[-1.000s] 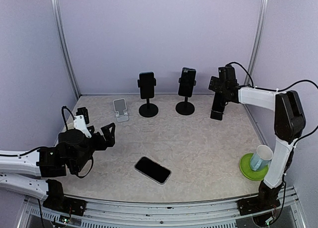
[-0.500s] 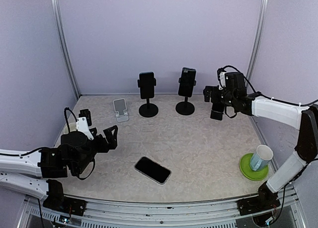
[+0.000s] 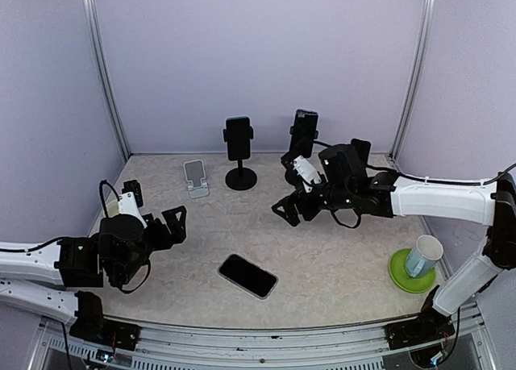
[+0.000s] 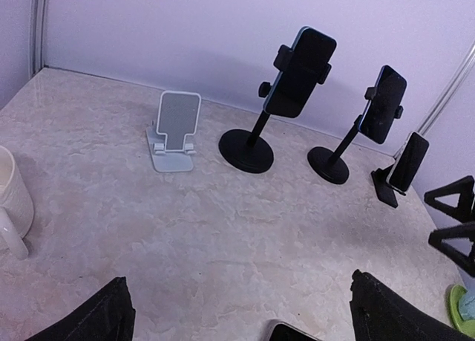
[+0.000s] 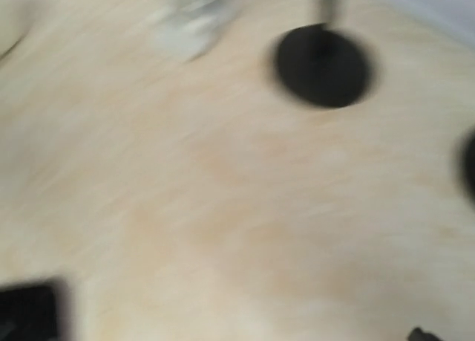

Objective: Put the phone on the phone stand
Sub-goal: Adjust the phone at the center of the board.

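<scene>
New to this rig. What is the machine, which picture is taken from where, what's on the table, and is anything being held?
Two robot arms are bolted at the near edge of the table. The wide picture looks down from above and behind them; the other two come from cameras on each wrist, the right one blurred. A phone lies flat near the front. At the back stand an empty white phone stand and three black stands already holding phones. The left fingers and right fingers are open; nothing is held.

L tool (image 3: 155,209), R tool (image 3: 294,205): jaws wide
</scene>
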Controlling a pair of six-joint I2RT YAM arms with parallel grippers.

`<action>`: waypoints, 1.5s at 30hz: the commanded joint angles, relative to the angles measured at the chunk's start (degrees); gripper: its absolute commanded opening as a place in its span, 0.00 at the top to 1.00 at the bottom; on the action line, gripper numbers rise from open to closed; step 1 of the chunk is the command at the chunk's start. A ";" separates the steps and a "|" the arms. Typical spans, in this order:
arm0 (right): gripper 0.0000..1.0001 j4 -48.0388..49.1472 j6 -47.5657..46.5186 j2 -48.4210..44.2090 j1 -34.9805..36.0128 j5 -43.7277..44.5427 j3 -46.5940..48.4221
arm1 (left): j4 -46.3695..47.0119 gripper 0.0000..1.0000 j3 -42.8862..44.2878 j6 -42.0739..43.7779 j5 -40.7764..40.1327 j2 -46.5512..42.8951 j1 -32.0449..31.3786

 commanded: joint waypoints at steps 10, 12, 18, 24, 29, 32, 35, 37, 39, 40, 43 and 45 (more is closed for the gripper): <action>0.00 -16.51 -5.95 10.86 16.08 -3.28 6.13 | -14.10 0.01 3.58 -13.45 -1.40 -3.00 -0.51; 0.00 -17.75 -5.82 12.11 17.15 -4.12 5.95 | -14.62 0.01 3.70 -13.81 -1.56 -3.45 -0.60; 0.00 -18.73 -1.63 15.49 18.33 -2.03 5.41 | -15.07 0.01 3.99 -14.30 -1.70 -3.42 -0.60; 0.00 -22.54 -0.25 19.45 19.49 -2.08 8.49 | -16.52 0.01 5.59 -15.59 -1.74 -1.80 -0.60; 0.00 -24.82 0.00 22.00 21.44 -0.70 9.85 | -18.89 0.01 5.90 -19.03 -2.69 -2.41 -0.54; 0.00 -24.90 0.67 22.80 22.20 -1.03 10.50 | -19.50 0.01 5.70 -20.44 -2.71 -2.89 -0.61; 0.00 -25.40 0.79 24.05 22.86 -1.43 11.50 | -20.36 0.01 5.76 -21.99 -2.34 -2.87 -0.56; 0.00 -25.42 0.74 24.88 23.58 -1.61 11.93 | -20.73 0.01 5.77 -22.64 -1.96 -2.84 -0.61; 0.00 -26.01 0.78 26.02 24.25 -0.02 12.64 | -20.85 0.01 5.68 -23.05 -1.75 -2.83 -0.59; 0.00 -26.45 0.93 26.67 24.61 1.65 13.02 | -20.90 0.01 5.68 -23.20 -1.75 -2.90 -0.53; 0.00 -26.55 2.00 27.56 24.88 7.38 13.42 | -21.42 0.01 5.70 -24.15 -2.09 -3.21 -0.57; 0.00 -26.15 2.65 27.72 24.88 9.78 13.54 | -22.08 0.01 5.76 -25.10 -2.58 -3.55 -0.57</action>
